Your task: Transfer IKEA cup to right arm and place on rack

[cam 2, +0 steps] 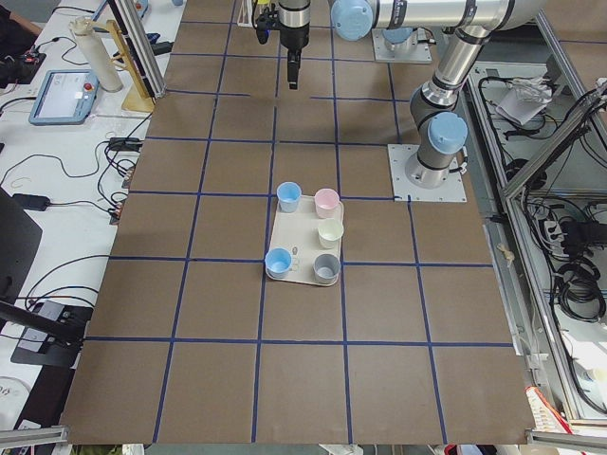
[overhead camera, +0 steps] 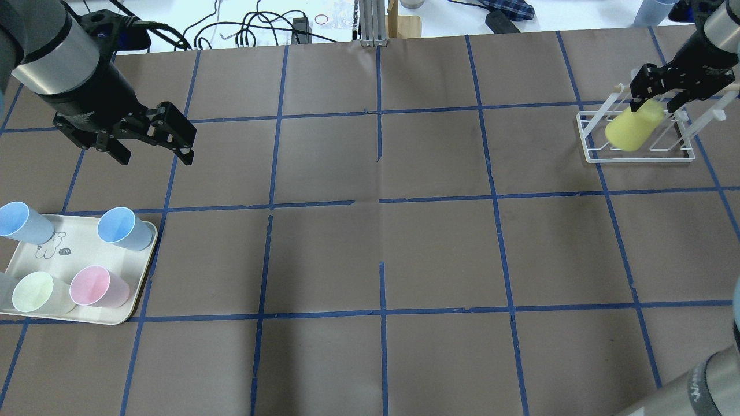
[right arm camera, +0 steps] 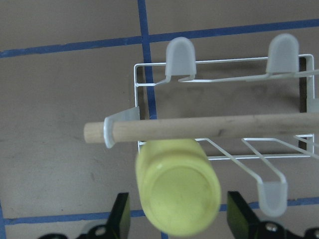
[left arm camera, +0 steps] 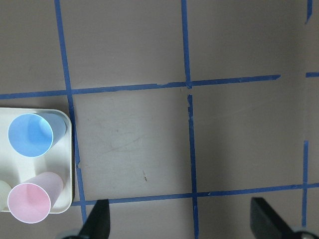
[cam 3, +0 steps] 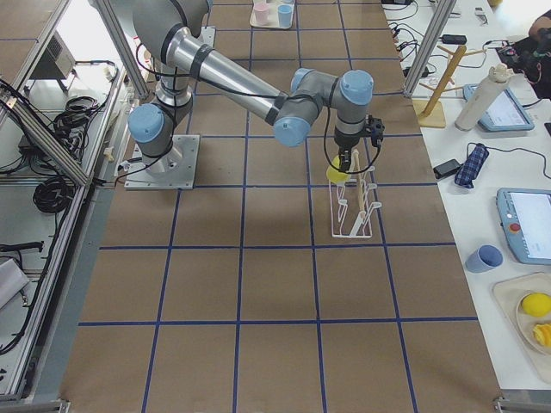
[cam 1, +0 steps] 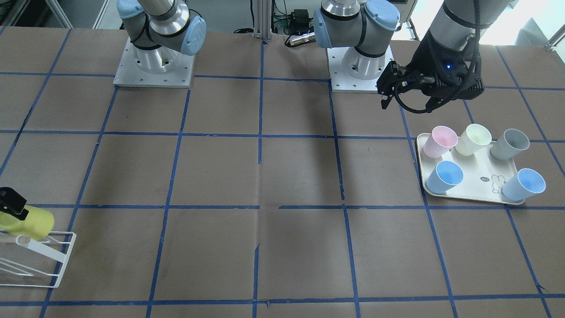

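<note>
The yellow IKEA cup (overhead camera: 633,130) hangs tilted, base up, on the white wire rack (overhead camera: 636,156) just under its wooden dowel (right arm camera: 214,127). It also shows in the right wrist view (right arm camera: 177,186) and in the front view (cam 1: 28,221). My right gripper (right arm camera: 179,216) is right over the cup. Its fingers (right arm camera: 120,214) stand on either side with a thin gap, so it is open. My left gripper (overhead camera: 155,155) is open and empty, above the table beyond the tray.
A cream tray (overhead camera: 75,248) at the robot's left holds two blue cups (overhead camera: 118,228), a pink cup (overhead camera: 95,286), a pale cream-yellow cup (overhead camera: 32,292) and a grey cup (cam 1: 512,143). Brown table with blue tape grid lies between tray and rack.
</note>
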